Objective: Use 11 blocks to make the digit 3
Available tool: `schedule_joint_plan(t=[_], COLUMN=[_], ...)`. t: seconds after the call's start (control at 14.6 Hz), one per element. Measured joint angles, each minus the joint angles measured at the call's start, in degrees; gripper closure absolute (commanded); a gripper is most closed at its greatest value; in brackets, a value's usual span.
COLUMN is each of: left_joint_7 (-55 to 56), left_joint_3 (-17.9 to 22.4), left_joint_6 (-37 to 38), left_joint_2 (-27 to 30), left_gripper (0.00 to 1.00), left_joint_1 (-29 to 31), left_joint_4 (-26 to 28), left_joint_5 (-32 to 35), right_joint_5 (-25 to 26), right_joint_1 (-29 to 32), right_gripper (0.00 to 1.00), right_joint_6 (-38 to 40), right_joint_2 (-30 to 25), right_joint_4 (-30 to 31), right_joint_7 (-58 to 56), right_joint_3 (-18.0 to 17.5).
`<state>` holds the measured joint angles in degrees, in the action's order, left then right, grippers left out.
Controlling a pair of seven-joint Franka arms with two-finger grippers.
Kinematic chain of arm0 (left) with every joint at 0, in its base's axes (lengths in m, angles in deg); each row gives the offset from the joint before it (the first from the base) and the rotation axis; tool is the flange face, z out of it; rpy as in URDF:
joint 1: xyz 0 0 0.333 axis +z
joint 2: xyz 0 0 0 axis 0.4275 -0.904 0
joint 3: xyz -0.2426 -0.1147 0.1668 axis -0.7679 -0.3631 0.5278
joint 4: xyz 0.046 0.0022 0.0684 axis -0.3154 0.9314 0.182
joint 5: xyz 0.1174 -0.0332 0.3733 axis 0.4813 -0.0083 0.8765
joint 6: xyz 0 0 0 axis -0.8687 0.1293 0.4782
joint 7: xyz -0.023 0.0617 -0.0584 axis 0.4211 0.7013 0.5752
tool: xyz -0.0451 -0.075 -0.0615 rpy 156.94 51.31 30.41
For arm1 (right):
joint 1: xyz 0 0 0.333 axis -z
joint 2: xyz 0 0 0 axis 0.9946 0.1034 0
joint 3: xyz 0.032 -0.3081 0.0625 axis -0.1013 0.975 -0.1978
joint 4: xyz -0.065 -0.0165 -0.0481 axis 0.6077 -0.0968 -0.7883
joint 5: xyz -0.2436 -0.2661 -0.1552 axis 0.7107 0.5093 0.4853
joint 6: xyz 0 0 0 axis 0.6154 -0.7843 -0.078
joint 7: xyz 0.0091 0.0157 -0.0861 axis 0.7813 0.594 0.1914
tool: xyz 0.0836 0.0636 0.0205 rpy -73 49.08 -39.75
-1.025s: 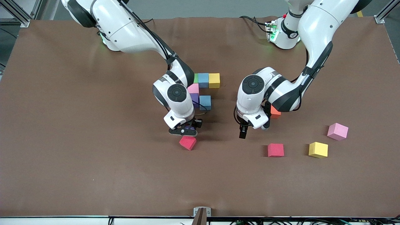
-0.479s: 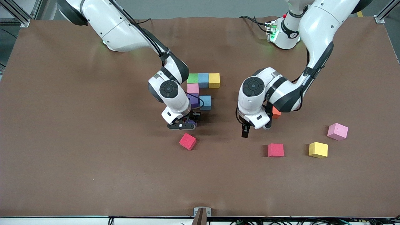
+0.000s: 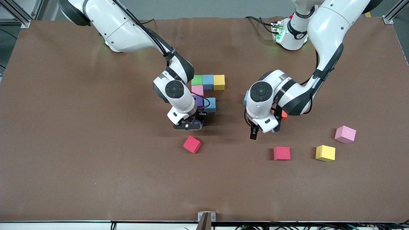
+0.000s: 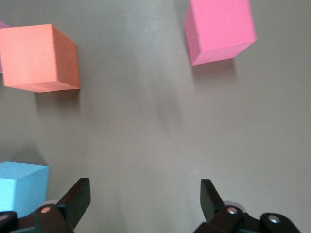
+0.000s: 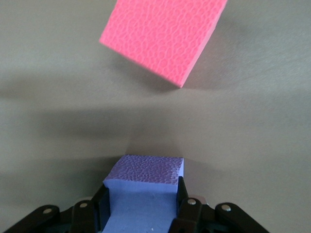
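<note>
Right gripper [image 3: 188, 125] has pulled back toward the partly built digit 3 [image 3: 207, 82], clamped on a purple block [image 5: 144, 187]. Left gripper [image 3: 255, 132], fingers spread wide and empty, drifted over bare table near a red block [image 3: 282, 153].

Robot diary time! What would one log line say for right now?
right gripper: shut on purple block, over table beside unfinished digit 3 | left gripper: open, holds nothing, over table near orange cube | red block: loose
</note>
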<state>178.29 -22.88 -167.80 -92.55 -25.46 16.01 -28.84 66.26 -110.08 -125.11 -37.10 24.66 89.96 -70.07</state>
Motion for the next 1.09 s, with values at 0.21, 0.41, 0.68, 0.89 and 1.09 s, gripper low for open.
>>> schedule_joint_plan(t=[0.21, 0.41, 0.68, 0.89, 1.09], left_joint_7=[0.2, 1.5, 5.8, 8.3, 10.0], left_joint_3=[-3.2, -14.1, -21.8, -22.2, -22.1], left_joint_6=[0.0, 0.3, 0.2, -2.5, -7.9], left_joint_2=[0.0, 0.1, 2.0, 3.0, 3.7], left_gripper=[0.02, 0.01, 0.01, 0.01, 0.01], left_joint_1=[2.4, 12.8, 20.9, 20.9, 22.1], left_joint_4=[2.8, 7.4, 14.7, 19.5, 24.9], left_joint_5=[-0.5, -0.7, -0.7, -0.2, 2.0], right_joint_5=[0.0, 0.0, 0.0, 0.0, 0.0], right_joint_1=[0.0, 0.0, 0.1, 0.1, 0.1], right_gripper=[0.98, 0.98, 0.98, 0.98, 0.98], right_joint_6=[-2.2, -2.5, -2.5, -2.5, -2.5], right_joint_2=[-1.0, -1.6, -1.8, -1.9, -2.1], right_joint_4=[2.4, 3.3, 3.7, 3.9, 4.2], right_joint_7=[-0.1, -0.5, -0.8, -0.9, -0.9], right_joint_3=[-0.2, -0.2, -0.2, -0.2, -0.2])
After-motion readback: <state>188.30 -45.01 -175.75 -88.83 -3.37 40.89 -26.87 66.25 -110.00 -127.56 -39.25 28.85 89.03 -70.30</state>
